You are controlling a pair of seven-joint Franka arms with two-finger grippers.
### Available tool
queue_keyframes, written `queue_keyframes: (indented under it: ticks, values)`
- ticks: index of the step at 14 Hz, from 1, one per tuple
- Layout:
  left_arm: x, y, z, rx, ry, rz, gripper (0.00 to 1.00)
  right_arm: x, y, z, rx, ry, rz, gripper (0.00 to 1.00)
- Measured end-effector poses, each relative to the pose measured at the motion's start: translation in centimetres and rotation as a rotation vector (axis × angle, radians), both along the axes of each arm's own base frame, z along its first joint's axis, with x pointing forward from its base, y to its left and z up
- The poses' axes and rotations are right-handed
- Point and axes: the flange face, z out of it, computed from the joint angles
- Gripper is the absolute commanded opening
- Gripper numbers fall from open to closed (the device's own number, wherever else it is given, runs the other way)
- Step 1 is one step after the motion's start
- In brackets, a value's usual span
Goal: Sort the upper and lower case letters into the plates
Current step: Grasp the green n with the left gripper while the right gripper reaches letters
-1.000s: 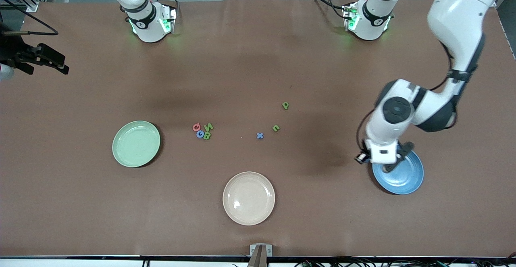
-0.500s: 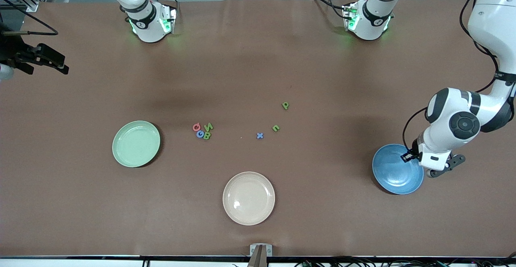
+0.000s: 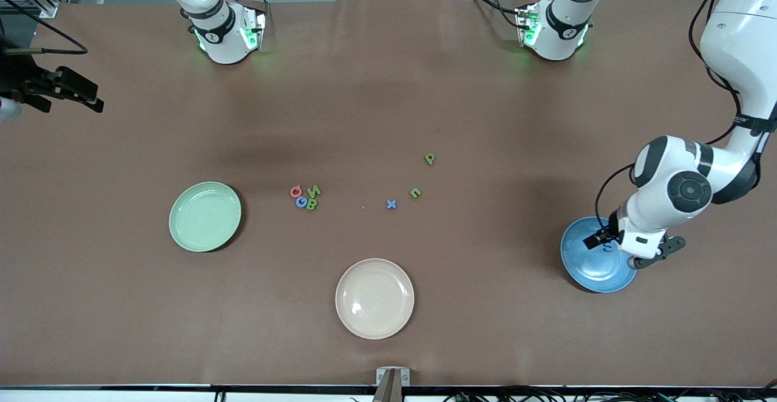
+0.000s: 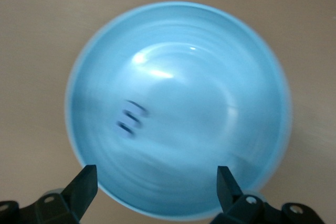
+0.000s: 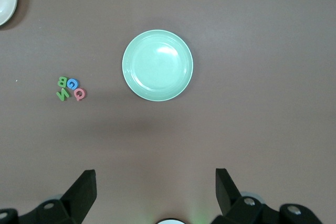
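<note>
The blue plate [image 3: 592, 271] lies toward the left arm's end of the table. My left gripper [image 3: 604, 243] hangs just above it, open, with nothing between its fingers. In the left wrist view the blue plate [image 4: 210, 77] fills the picture, the left gripper [image 4: 156, 182] stands wide over its rim, and a small dark blurred letter [image 4: 131, 119] shows in it. The mint green plate [image 3: 205, 216] is bare. Loose letters lie mid-table: a cluster of several [image 3: 305, 198], a blue x [image 3: 391, 204], a green n [image 3: 415, 193] and a green p [image 3: 430, 159]. My right gripper [image 5: 156, 182] waits open, high over the table near its base.
A cream-beige plate [image 3: 374, 298] lies nearer the front camera than the letters. The right wrist view shows the mint plate [image 5: 157, 65] and the letter cluster [image 5: 70, 88] from above. The two arm bases [image 3: 226, 33] [image 3: 553, 28] stand at the table's edge farthest from the camera.
The left hand swung across the blue plate toward the left arm's end of the table, then eased back a little. A small dark letter now shows in the plate. The right arm has not moved.
</note>
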Motion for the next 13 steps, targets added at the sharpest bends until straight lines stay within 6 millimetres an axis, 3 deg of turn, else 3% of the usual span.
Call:
queue_keyframes:
  ticks: [3, 6, 8, 10, 13]
  values:
    - [-0.7, -7.1, 1.7, -0.041, -0.008, 0.070, 1.00, 2.6, -1.0, -3.5, -0.001, 0.017, -0.018, 1.00]
    - [-3.5, -18.0, 1.7, -0.049, 0.001, 0.157, 0.98, 6.1, -2.0, -10.4, -0.002, 0.091, -0.035, 1.00]
    - [-5.9, -24.0, 1.1, -0.051, 0.011, 0.211, 0.94, 7.7, -1.8, -13.9, 0.018, 0.116, -0.061, 1.00]
    - [-8.0, -28.4, 0.0, -0.062, 0.024, 0.244, 0.90, 8.8, -0.4, -16.0, 0.059, 0.093, -0.115, 1.00]
    - [-10.3, -34.4, -1.1, -0.099, 0.034, 0.289, 0.75, 9.2, 5.5, -20.7, 0.054, 0.016, -0.209, 1.00]
